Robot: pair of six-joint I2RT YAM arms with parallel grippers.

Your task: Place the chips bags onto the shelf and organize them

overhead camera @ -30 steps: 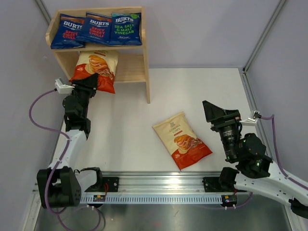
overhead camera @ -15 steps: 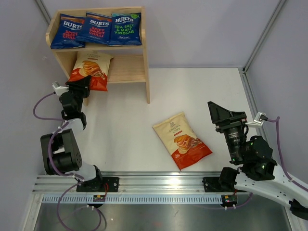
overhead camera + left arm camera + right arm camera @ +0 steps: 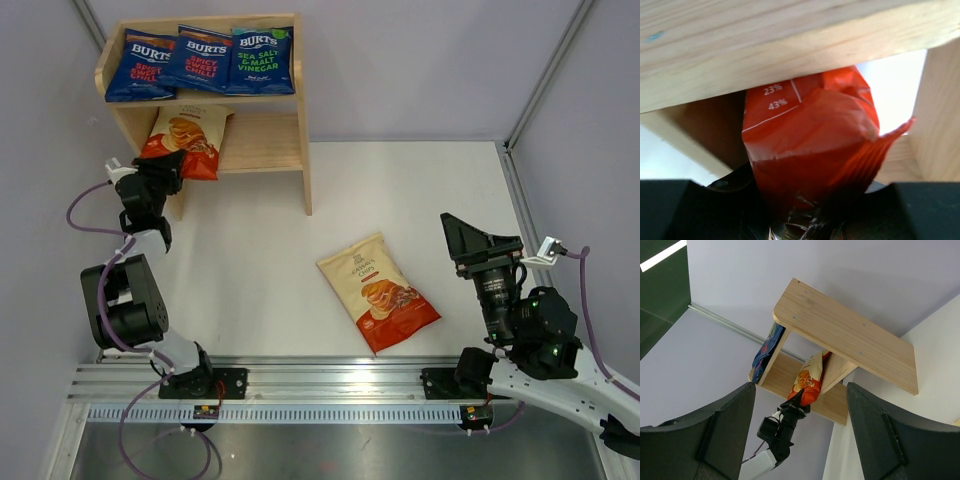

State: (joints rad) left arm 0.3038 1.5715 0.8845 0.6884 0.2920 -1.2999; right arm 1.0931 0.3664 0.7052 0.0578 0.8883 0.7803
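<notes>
Three dark blue BURTS bags (image 3: 205,60) lie side by side on the top of the wooden shelf (image 3: 302,160); the right one has a green top. My left gripper (image 3: 165,172) is shut on the red bottom of a cream chips bag (image 3: 185,137), whose upper part is in the lower tier at the left. In the left wrist view the red bag end (image 3: 810,150) fills the gap under the shelf board. A second cream bag (image 3: 378,290) lies flat on the table. My right gripper (image 3: 478,240) is open and empty, right of that bag.
White walls enclose the table on the left, back and right. The shelf stands at the back left corner. A metal rail (image 3: 330,395) with the arm bases runs along the near edge. The right wrist view shows the shelf (image 3: 850,340) and left arm from afar.
My left gripper has pushed the cream bag down and further into the shelf's lower tier. The right arm has drawn back a little to the right.
</notes>
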